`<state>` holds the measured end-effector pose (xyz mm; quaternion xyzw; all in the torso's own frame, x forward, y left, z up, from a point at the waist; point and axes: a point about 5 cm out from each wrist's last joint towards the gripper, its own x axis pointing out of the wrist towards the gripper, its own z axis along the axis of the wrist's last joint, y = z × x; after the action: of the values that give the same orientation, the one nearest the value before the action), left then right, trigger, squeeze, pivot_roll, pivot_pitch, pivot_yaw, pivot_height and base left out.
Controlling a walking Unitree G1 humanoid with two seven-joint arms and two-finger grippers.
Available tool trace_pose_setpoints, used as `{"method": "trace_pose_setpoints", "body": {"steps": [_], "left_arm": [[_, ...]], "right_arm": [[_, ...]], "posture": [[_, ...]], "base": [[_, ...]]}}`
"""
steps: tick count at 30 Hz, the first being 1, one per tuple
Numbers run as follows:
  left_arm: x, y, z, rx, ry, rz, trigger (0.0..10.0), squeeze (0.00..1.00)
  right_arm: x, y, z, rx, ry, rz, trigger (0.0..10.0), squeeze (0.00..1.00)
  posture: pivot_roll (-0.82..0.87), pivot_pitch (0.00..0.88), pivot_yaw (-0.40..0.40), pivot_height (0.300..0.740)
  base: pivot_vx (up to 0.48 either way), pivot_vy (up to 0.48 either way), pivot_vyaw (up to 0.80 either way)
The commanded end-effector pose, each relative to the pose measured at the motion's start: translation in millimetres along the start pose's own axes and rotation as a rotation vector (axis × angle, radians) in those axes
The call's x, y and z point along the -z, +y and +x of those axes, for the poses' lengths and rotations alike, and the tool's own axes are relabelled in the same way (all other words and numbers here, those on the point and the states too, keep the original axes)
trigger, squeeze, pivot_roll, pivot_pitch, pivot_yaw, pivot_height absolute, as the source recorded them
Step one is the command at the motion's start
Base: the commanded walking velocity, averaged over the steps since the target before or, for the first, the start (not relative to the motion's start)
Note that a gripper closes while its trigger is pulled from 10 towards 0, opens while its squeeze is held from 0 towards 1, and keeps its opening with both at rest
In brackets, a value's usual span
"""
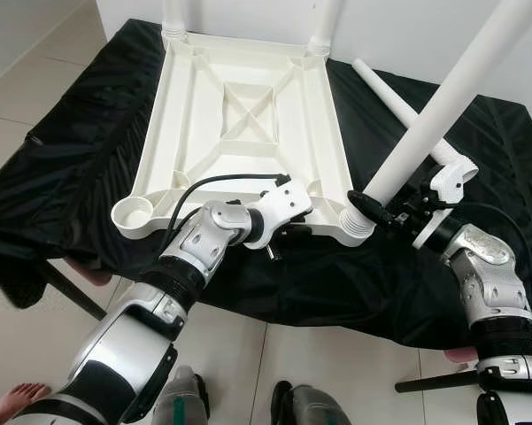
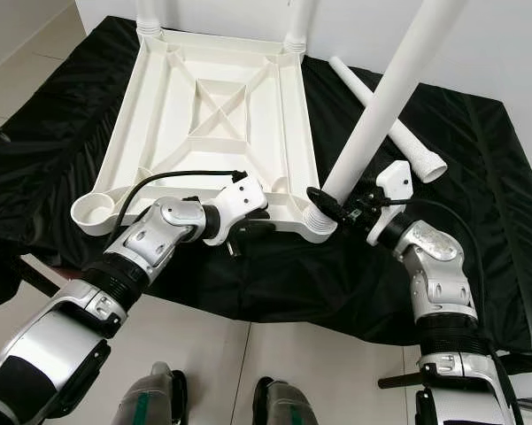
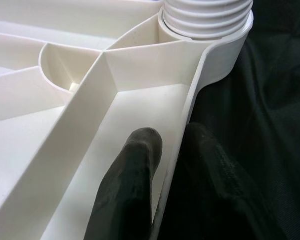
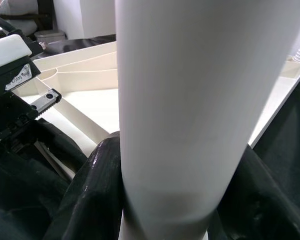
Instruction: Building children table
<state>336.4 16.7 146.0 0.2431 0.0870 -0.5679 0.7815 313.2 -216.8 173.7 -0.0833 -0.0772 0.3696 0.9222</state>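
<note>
Silver arms fill the foreground, and both are busy on the tabletop (image 1: 248,115), which lies upside down on a black cloth (image 1: 88,115), ribs facing up. Over at the near right corner socket (image 1: 358,223), a long white leg (image 1: 443,102) stands up at a slant, and the right gripper (image 1: 391,209) has its black fingers (image 4: 95,200) clamped around the leg's base, just above the socket. Left gripper (image 1: 294,232) is pinching the near rim of the tabletop, one finger (image 3: 127,195) inside the wall, the other outside, steadying the piece close beside that same corner. Two more legs already stand in the far corners, the left one (image 1: 173,18) and the right one (image 1: 324,22), while a spare leg (image 1: 398,106) lies on the cloth behind the slanted one. That leaves the near left socket (image 1: 133,215) open. By the look of it, this is hollow moulded plastic: light, stiff, and smooth enough to slip, so a low grip near the threaded end makes sense, since the long leg would lever hard against fingers placed higher. Rim walls look thin, so a firm pinch near a rib junction seems the safest hold. Tiled floor (image 1: 35,80) shows to the left, and someone's bare foot (image 1: 13,397) sits at the bottom corner.
</note>
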Motion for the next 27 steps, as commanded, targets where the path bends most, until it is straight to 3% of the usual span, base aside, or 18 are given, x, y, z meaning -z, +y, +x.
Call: {"method": "trace_pose_setpoints", "body": {"steps": [1,4,5,6,15,27], "left_arm": [[0,-3.3,2.2,0.028,0.014,0.025,10.0,0.00],[0,-3.2,2.2,0.028,0.013,0.025,10.0,0.00],[-1,-3.0,2.2,0.027,0.012,0.024,10.0,0.00],[-1,-3.0,2.2,0.026,0.011,0.023,10.0,0.00],[-1,-2.9,1.9,0.019,0.008,0.018,10.0,0.00],[0,-2.1,1.0,0.014,0.006,0.014,10.0,0.00]], "right_arm": [[2,-8.4,-8.5,0.048,0.015,-0.004,0.0,0.00],[2,-8.0,-9.0,0.051,0.017,0.001,0.0,0.00],[3,-7.2,-9.7,0.059,0.020,0.009,4.2,0.00],[3,-6.1,-10.1,0.072,0.022,0.021,10.0,0.00],[2,7.5,-5.8,0.199,0.001,0.099,10.0,0.00],[0,32.2,5.9,0.368,-0.015,0.105,10.0,0.00]], "posture": [[0.01,0.069,-0.044,0.740],[0.00,0.070,-0.045,0.740],[0.00,0.072,-0.047,0.740],[0.00,0.075,-0.050,0.740],[0.00,0.080,-0.063,0.740],[-0.01,0.083,-0.064,0.740]], "base": [[0.000,0.000,0.00],[0.000,0.000,0.00],[0.000,0.000,0.00],[0.000,0.000,0.00],[0.000,0.000,0.00],[0.000,0.000,0.00]]}}
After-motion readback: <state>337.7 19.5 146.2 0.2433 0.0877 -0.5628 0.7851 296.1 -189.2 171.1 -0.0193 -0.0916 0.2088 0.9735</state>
